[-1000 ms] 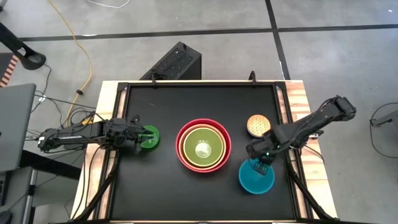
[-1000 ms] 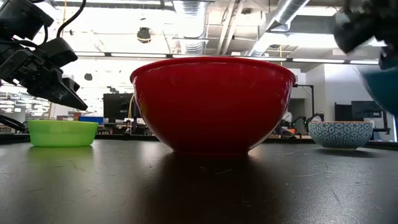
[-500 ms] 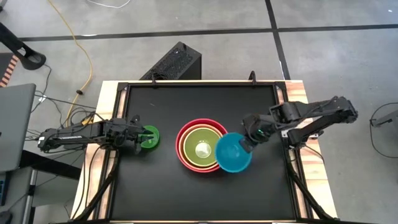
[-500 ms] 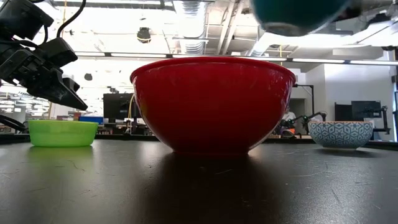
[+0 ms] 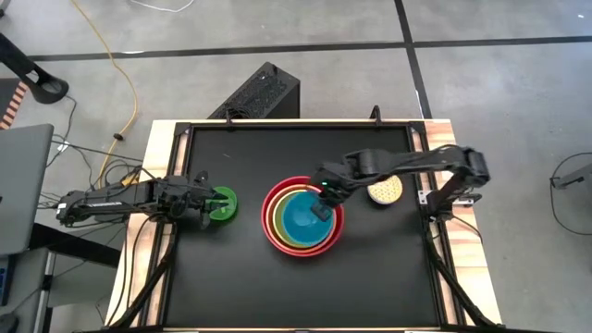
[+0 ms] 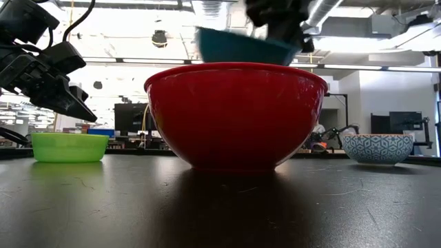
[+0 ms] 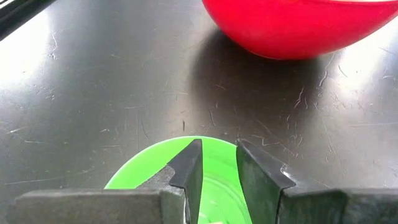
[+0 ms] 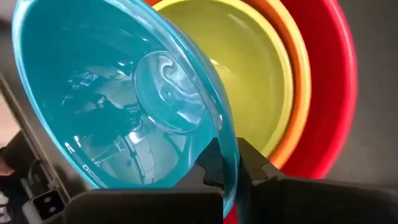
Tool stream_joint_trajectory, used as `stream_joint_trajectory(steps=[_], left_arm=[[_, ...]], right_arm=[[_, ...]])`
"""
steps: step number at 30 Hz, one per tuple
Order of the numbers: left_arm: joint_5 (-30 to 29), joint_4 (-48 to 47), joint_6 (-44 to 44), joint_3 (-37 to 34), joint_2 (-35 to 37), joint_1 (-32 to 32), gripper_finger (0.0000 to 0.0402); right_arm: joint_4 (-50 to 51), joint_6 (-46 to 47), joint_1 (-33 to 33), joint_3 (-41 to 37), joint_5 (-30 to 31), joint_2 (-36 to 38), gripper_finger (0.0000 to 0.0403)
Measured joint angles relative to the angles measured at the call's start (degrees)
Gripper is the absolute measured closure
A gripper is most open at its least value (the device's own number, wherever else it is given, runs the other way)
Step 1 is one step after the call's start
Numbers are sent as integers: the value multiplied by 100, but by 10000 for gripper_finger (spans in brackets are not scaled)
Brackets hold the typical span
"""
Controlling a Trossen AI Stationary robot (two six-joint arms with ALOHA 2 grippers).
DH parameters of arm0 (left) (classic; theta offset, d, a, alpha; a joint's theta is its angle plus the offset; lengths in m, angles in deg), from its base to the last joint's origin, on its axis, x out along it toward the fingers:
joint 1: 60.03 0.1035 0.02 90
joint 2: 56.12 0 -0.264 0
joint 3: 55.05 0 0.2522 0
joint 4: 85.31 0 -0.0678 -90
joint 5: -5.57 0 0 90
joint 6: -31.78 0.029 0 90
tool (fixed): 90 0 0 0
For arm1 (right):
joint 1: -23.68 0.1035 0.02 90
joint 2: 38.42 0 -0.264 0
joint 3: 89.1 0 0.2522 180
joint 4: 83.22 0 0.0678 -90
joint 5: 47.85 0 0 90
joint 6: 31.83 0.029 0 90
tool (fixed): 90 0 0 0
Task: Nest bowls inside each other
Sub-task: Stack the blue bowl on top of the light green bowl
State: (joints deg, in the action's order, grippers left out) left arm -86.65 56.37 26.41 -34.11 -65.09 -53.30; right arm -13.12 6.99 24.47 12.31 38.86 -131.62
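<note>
At table centre: the red-pink bowl (image 5: 302, 216) stands upright on the black table (image 5: 250, 277), with the orange bowl (image 8: 297, 81) nested in it and the lime green bowl (image 8: 249, 68) nested in that.
Teal blue bowl (image 5: 303, 217): held above the lime green one, directly over the stack's middle in the high view; the low view shows it clear above the red-pink rim, tilted, not yet seated.
Right gripper (image 5: 321, 207): at about 2 o'clock on the teal bowl, its arm reaching in from the table's 3 o'clock side.
Right grip: fingers pinched tight on the teal rim, one inside the wall and one outside, as the right wrist view shows; the rim stands on edge between them.
Speckled pale yellow bowl (image 5: 384, 189): on the table at roughly 2 o'clock from the stack, near it but apart, partly under the right arm.
Small bright green bowl (image 5: 220, 203): on the table at 9 o'clock from the stack, apart from it.
Left gripper (image 7: 219, 168): poised over the small green bowl, fingers parted by a narrow gap and gripping nothing; whether the tips touch the bowl cannot be told.
</note>
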Motion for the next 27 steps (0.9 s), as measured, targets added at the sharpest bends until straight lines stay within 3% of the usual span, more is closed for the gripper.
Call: stream_joint_trajectory(steps=[14, 22, 27], left_arm=[[2, 0, -1, 0, 0, 1, 315], [4, 0, 0, 0, -2, 1, 315], [4, 0, 0, 0, -2, 1, 315]], right_arm=[[61, -185, -473, 289, -459, -1088, 390], [116, -153, -405, 292, -494, -1116, 389], [123, -157, -285, 292, -297, -1116, 364]])
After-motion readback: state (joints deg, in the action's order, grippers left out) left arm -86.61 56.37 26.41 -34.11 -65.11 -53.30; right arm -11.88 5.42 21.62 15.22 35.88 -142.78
